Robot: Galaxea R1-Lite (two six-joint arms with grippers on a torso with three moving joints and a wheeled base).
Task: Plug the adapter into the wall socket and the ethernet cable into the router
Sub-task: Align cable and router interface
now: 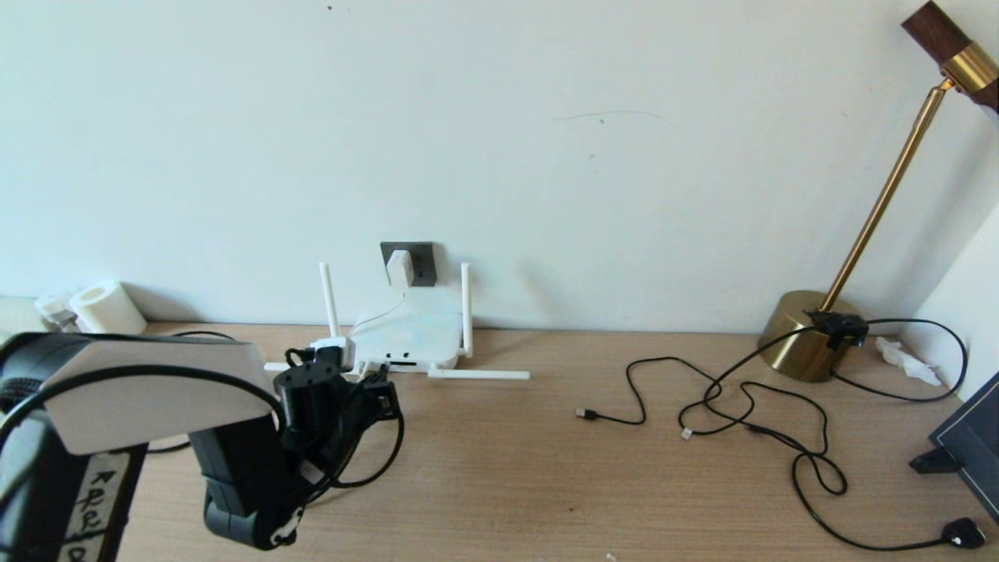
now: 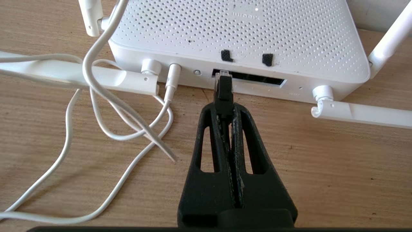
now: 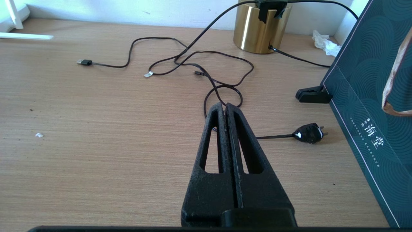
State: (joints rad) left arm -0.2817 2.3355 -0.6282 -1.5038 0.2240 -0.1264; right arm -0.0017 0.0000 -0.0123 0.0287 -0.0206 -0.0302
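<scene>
The white router [image 1: 406,337] lies flat on the desk against the wall, with its port slot [image 2: 257,79] facing me. The white adapter [image 1: 399,268] sits in the dark grey wall socket [image 1: 422,262] above the router. Its white cord [image 2: 96,74] loops down to a round jack beside the port slot. My left gripper [image 2: 224,108] is shut on the black ethernet cable [image 2: 223,93] just behind its connector. The connector's clear tip touches the left end of the port slot. The cable's slack hangs in a loop [image 1: 382,468] under the left gripper [image 1: 382,390]. My right gripper [image 3: 224,105] hovers shut and empty over the desk's right side.
Thin black cables [image 1: 741,406] sprawl across the right of the desk, ending in a black plug [image 1: 964,533]. A brass lamp base [image 1: 804,339] stands at the back right, and a dark green bag [image 3: 370,96] lies at the right edge. A paper roll [image 1: 105,308] sits back left.
</scene>
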